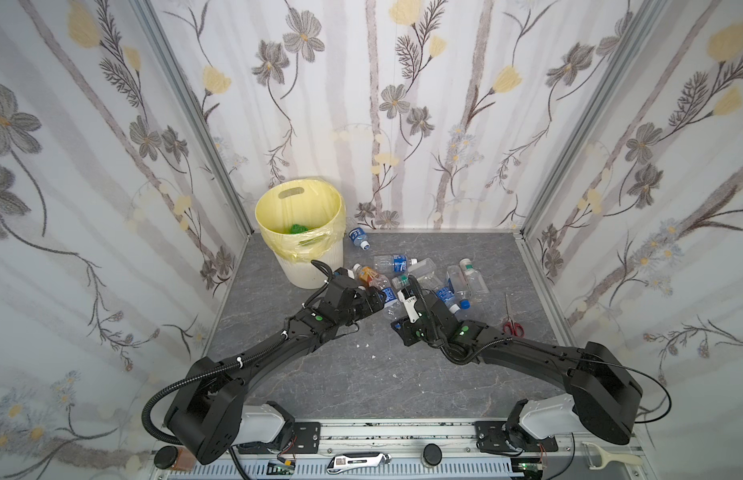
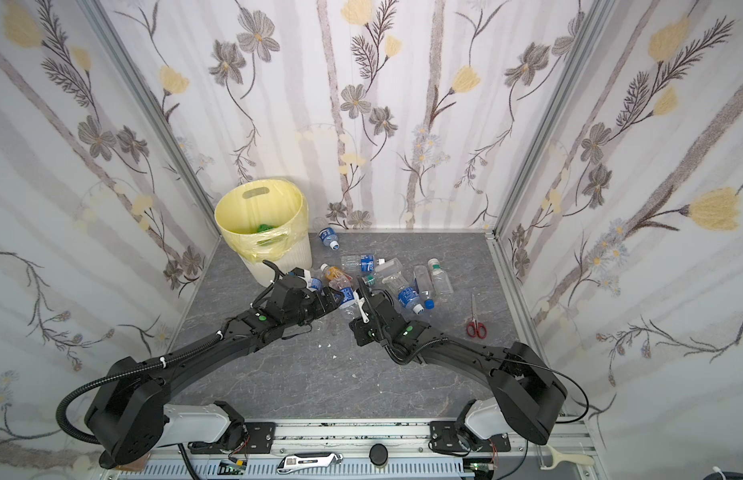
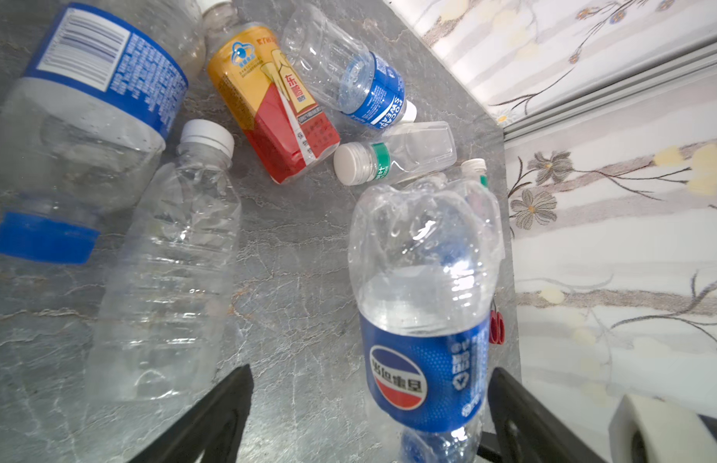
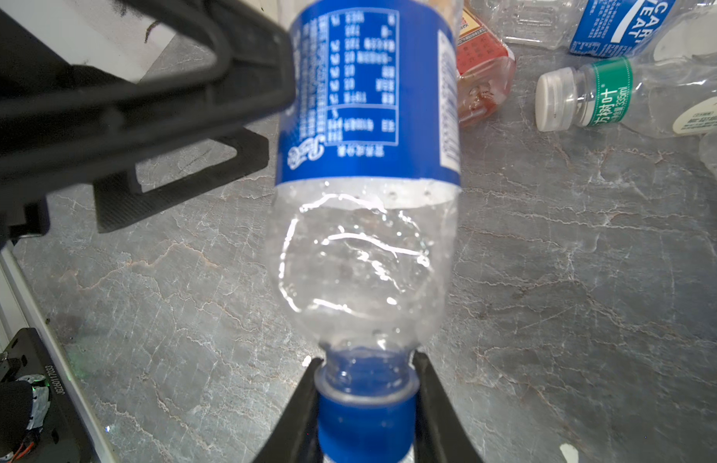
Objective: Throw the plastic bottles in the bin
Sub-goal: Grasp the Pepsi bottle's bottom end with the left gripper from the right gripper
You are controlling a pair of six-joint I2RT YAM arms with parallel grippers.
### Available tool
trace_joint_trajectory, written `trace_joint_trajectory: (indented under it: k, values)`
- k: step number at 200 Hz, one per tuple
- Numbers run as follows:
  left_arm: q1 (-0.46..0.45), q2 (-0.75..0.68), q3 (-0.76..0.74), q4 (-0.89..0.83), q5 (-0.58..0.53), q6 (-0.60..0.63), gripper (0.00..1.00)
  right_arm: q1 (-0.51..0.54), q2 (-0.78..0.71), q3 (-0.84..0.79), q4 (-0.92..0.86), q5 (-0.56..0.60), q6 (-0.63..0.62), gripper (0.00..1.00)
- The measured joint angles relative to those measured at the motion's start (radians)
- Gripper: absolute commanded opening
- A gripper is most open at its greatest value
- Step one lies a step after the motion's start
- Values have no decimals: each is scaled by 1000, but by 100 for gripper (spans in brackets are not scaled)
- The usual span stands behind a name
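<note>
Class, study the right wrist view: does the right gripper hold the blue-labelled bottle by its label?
No, the right gripper grips the bottle at its neck, beside the blue cap, away from the label.

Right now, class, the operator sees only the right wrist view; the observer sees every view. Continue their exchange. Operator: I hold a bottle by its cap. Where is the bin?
Observer: In both top views the bin stands at the far left.
Operator: Anything inside?
Observer: A green object lies at its bottom.
Operator: Is my Pepsi bottle gripped twice?
Observer: No; the left wrist view shows the left tool open, jaws apart either side of it.
</note>
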Motion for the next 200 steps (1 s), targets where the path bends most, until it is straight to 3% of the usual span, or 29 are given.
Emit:
trace_joint_trajectory:
  k: [200]
  values:
    - [-11, 77, -19, 179, -5, -59, 64, 2, 7, 21, 2, -85, 20, 21]
